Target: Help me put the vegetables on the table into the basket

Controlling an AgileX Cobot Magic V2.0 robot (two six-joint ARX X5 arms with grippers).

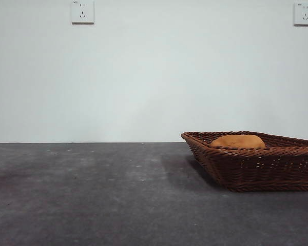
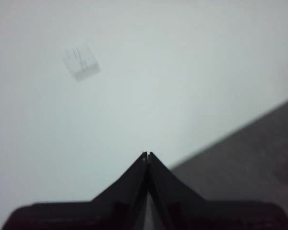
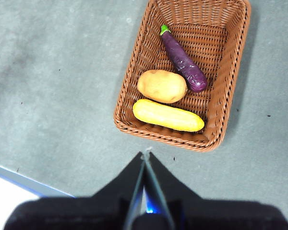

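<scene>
From the front, the brown woven wicker basket (image 1: pixel 256 166) runs off the right edge, and its near wall hides all but the top of the tan-brown oval potato (image 1: pixel 238 141). In the left wrist view, a pale wall plate (image 2: pixel 80 62) at upper left is blurred.

A: What sort of place is this?
B: A bare lab-style test room: a plain white wall (image 1: pixel 154 77) behind a dark grey table (image 1: pixel 92 195).
A: Anything on the wall?
B: Two white sockets (image 1: pixel 82 12) high up, well apart.
</scene>
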